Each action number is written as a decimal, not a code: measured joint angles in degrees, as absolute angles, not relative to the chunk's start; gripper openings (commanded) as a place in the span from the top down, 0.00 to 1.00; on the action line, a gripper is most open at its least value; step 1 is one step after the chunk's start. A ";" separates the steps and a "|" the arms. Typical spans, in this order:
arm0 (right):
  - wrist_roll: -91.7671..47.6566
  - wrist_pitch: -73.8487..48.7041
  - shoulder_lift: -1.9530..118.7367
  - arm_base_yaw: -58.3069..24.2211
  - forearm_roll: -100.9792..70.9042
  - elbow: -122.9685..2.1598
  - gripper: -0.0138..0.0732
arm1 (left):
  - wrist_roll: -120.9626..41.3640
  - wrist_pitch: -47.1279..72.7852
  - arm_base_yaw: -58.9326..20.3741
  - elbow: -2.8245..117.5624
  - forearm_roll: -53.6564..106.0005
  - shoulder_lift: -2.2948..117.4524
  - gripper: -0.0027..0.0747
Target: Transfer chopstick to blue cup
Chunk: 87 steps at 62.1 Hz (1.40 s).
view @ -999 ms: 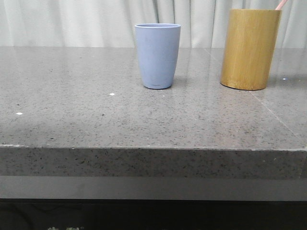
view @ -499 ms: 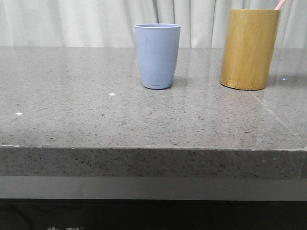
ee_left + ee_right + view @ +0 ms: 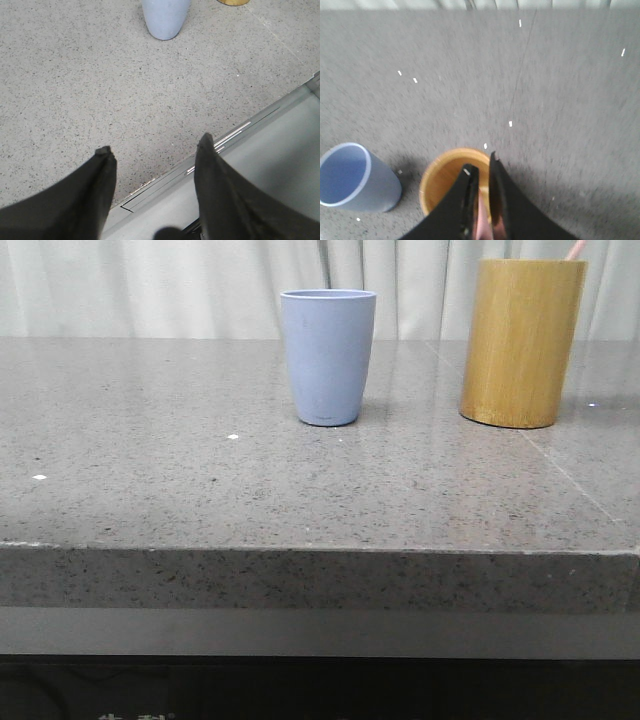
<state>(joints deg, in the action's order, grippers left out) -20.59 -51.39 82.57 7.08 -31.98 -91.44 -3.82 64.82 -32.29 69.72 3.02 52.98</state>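
The pale blue cup (image 3: 328, 357) stands upright near the table's middle. To its right is the taller tan bamboo holder (image 3: 521, 342). A short pink tip of the chopstick (image 3: 574, 249) pokes above the holder's rim at the top edge of the front view. In the right wrist view my right gripper (image 3: 481, 162) hangs over the holder's mouth (image 3: 440, 185), its fingers shut on the pink chopstick (image 3: 482, 212), with the blue cup (image 3: 355, 177) close beside. My left gripper (image 3: 154, 143) is open and holds nothing, high over the table's front edge, well short of the blue cup (image 3: 165, 17).
The grey speckled stone table (image 3: 200, 490) runs wide and bare around the two vessels. Its front edge (image 3: 165, 177) with a metal strip lies under my left gripper. A pale curtain (image 3: 150, 285) hangs behind the table.
In the front view the chopstick's pink tip above the holder has shifted a little left and shows less. Cup and holder have not moved.
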 measured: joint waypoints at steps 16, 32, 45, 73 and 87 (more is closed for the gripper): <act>-20.59 -55.80 75.17 5.23 -31.56 -101.79 0.92 | -3.82 64.82 -32.29 69.72 3.02 52.98 0.49; -20.78 -55.28 73.84 -7.77 -29.07 -103.53 0.91 | -3.82 64.82 -32.29 69.72 3.02 52.98 0.49; -20.83 -52.82 81.57 -20.94 -19.10 -103.53 0.91 | -3.82 64.70 -32.29 69.72 3.02 52.98 0.49; -20.83 -45.84 98.43 -27.48 -10.50 -103.22 0.74 | -3.82 64.49 -32.29 69.72 3.02 52.98 0.49; -20.83 -45.49 99.44 -27.48 -11.69 -103.22 0.40 | -3.82 64.38 -32.29 69.72 3.02 52.98 0.49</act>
